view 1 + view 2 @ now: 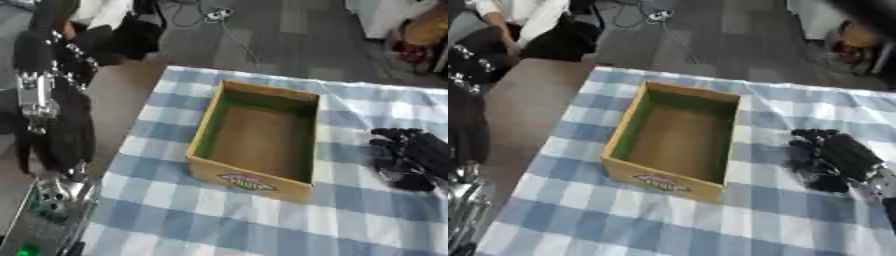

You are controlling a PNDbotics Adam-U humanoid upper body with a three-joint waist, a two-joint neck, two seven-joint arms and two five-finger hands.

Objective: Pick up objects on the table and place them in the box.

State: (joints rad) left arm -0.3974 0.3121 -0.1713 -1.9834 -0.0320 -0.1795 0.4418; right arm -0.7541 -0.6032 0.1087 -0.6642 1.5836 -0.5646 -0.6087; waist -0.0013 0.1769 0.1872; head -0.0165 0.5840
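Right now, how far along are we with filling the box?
Nothing looks done: the box shows only its bare brown floor. The right hand rests on the checked cloth beside the box; whether it holds anything is unclear. The left arm hangs off the table. No loose objects show.

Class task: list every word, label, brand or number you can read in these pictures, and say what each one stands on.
Oval label, red and yellow, on the near outer wall of the box: lettering too blurred to read.
No other text, number or sign can be made out on the checked cloth or anywhere else.
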